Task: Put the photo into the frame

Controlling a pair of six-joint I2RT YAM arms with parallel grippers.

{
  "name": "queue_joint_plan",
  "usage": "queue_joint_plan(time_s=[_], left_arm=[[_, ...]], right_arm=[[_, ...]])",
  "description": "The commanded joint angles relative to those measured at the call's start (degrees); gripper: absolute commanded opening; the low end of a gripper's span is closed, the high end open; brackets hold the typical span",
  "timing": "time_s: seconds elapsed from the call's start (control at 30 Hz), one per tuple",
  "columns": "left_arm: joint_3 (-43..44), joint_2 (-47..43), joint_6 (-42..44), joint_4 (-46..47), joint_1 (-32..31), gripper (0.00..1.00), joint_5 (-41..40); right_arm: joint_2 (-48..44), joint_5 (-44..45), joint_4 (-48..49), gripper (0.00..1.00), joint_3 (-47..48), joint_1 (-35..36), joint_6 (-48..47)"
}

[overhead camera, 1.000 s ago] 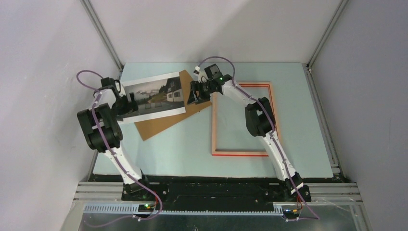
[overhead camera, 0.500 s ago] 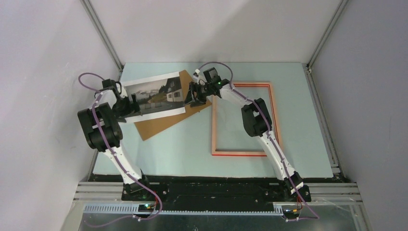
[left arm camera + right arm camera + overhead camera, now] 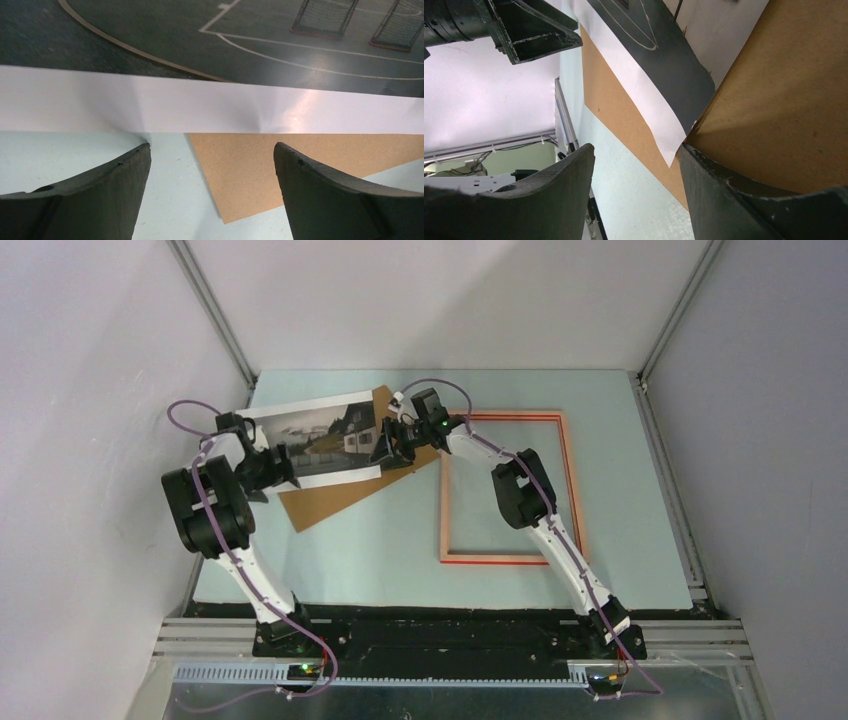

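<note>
Plainly, little of the job is done: the photo [image 3: 320,437] is not yet in the frame [image 3: 445,510], and all the moving and seating of it is left.

At the far left, the left hand [image 3: 211,147] hovers low over the tabletop [image 3: 380,540]. Its fingers are wide apart with nothing between them. The photo's white margin lies just ahead of the fingertips, outside the gap.

The photo lies face up at the far left of the tabletop. It rests partly on a brown backing board [image 3: 335,495], which sticks out from under it toward the near side and to the right. It is a grey, misty landscape with a house, on thin glossy paper with a white margin along its near edge. That margin shows two faint creases and a sheen, so I judge the sheet flimsy and easy to buckle.

At the photo's right end, the right hand [image 3: 636,147] also has its fingers apart, clamped on nothing. The photo's near-right corner pokes into the gap between them, and one finger sits close against the board.

Further right, the frame lies flat and empty with its pale wood side up. It is apart from the photo, and its left rail is near the board's right corner.
</note>
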Motion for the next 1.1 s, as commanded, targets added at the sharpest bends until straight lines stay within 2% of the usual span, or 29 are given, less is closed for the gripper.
queue_joint_plan(time_s=[0.0,0.23,0.3,0.5,0.73,0.9,1.07], left_arm=[[-1.91,-2.73,-0.48,0.46,-0.28,0.97,1.86],[-3.42,-3.3,-0.4,1.13,-0.35,0.97,2.07],[-3.6,-3.32,-0.44,1.24,-0.51,0.97,2.29],[-3.68,-2.94,-0.34,1.2,-1.43,0.96,2.48],[-3.65,-3.11,-0.09,1.12,-2.55,0.96,2.68],[-4.18,-3.44,0.24,1.17,-3.07,0.96,2.92],[-4.55,-4.37,0.26,1.1,-3.3,0.96,3.16]], right_arm=[[2.31,-1.72,3.25,0.67,0.32,0.67,3.66],[2.3,-6.56,14.42,0.66,-4.94,0.3,14.9],[2.38,-7.38,18.34,0.66,-5.76,0.14,16.83],[2.67,-8.23,21.42,0.65,-5.14,0.0,18.45],[3.94,-8.67,21.97,0.62,-2.88,0.34,17.33],[5.25,-7.36,18.35,0.58,-0.1,0.69,14.2],[6.3,-5.02,11.02,0.46,2.6,1.01,10.0]])
